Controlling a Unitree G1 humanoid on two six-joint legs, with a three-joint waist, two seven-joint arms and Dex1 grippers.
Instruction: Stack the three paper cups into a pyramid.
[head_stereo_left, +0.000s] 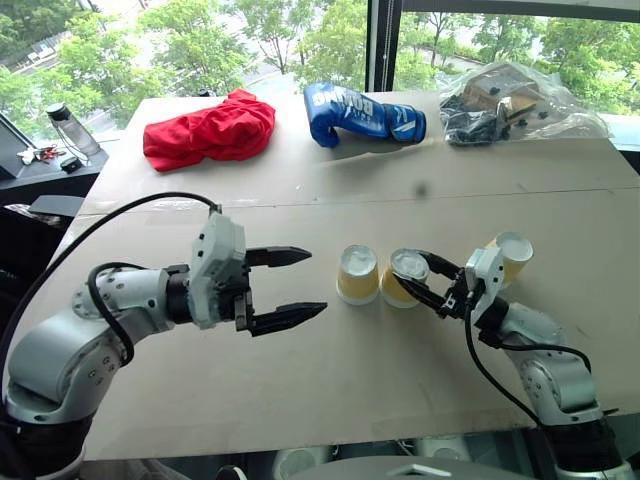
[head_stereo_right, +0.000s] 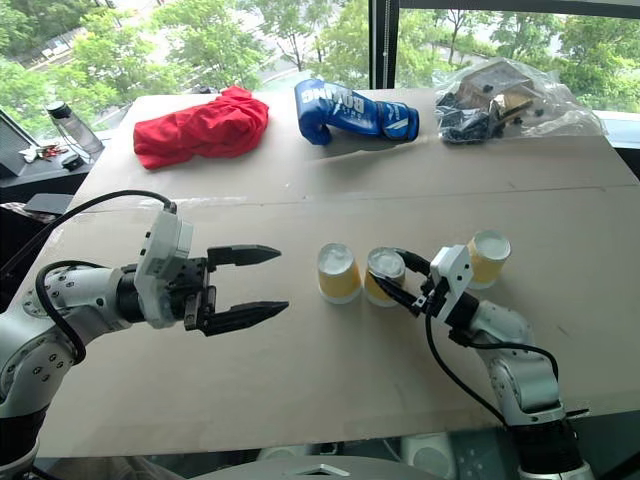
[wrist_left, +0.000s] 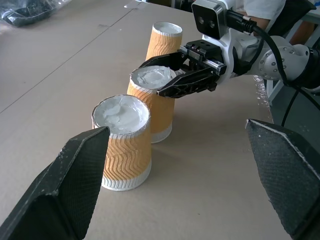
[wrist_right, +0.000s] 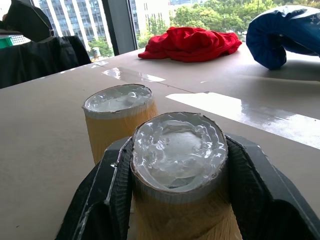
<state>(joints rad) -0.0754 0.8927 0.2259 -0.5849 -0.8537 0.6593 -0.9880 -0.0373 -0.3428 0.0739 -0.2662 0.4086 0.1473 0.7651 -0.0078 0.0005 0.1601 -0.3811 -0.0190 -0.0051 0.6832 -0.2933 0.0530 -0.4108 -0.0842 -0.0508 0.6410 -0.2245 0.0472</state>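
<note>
Where legible, the blue boxing glove reads "BOXING".

— What colours do I have on my screen? The three paper cups are mustard-yellow with a wavy ribbed pattern and white ends.
— And the far edge of the tan counter?
— Red cloth, blue glove with white lettering.

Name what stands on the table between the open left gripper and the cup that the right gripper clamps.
One upturned paper cup stands between the left gripper and the clamped cup in the right gripper, as the left eye view shows.
</note>
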